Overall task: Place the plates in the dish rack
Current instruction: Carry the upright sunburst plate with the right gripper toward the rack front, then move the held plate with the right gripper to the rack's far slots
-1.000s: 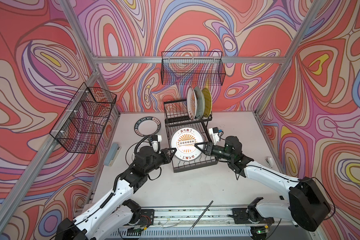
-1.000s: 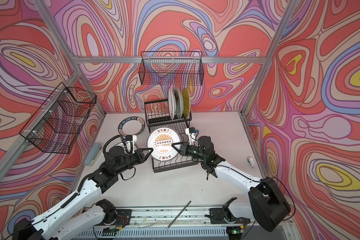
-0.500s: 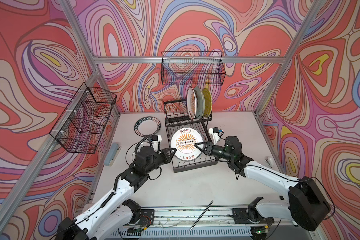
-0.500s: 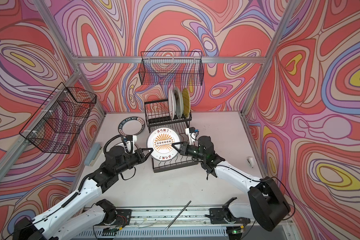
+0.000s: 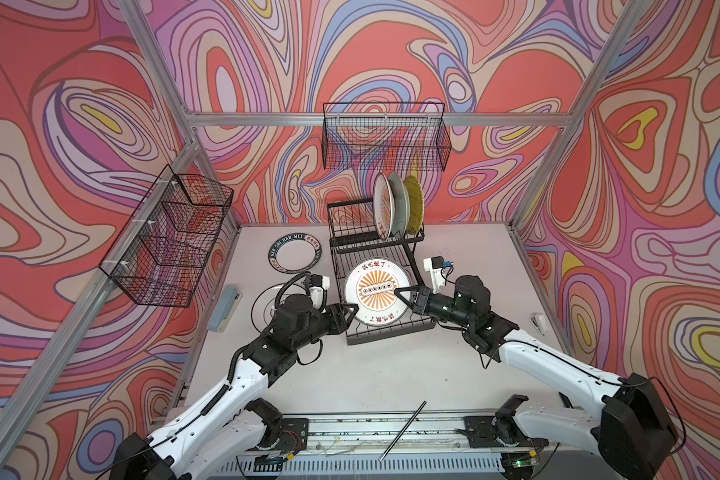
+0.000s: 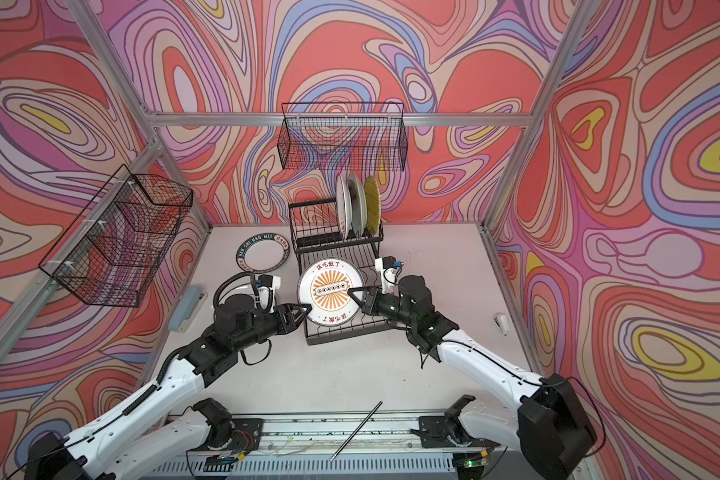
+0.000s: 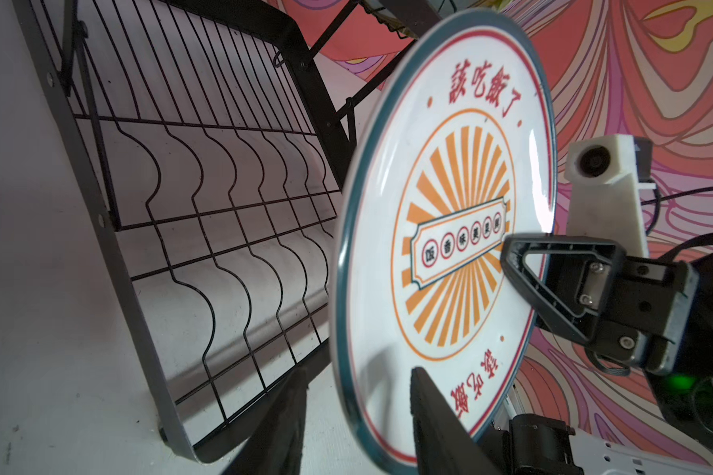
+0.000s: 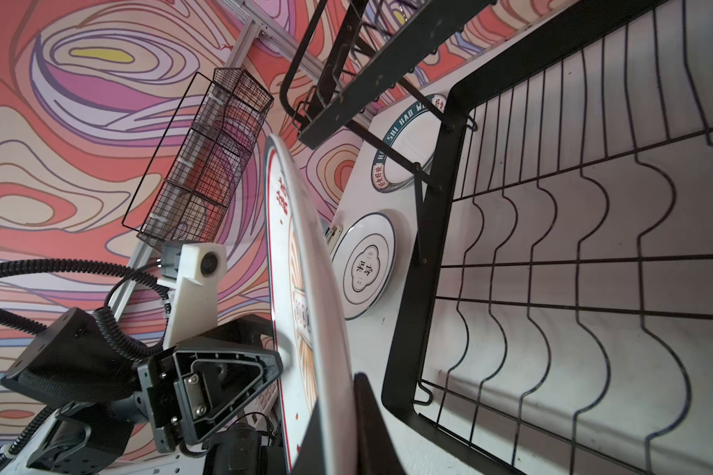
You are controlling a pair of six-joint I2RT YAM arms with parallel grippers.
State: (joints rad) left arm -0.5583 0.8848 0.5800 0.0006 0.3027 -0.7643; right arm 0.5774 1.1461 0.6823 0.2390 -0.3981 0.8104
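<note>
Light falls bright and even from overhead in both top views, leaving only soft shadows on the counter (image 5: 391,374) beneath the arms. In the left wrist view a white glare streak sits on the rim of the sunburst plate (image 7: 449,255) just beside the right jaws. The left jaws loom dark and blurred in the foreground. Wire shadows under the dish rack (image 7: 116,263) are faint and smeared, and its straight wires bend toward the edges (most in the right wrist view).

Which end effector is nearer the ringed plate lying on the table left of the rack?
Left. The left end effector sits beside the ringed plate, at the sunburst plate's near rim. The right end effector grips that plate's opposite rim, farther off over the rack.
</note>
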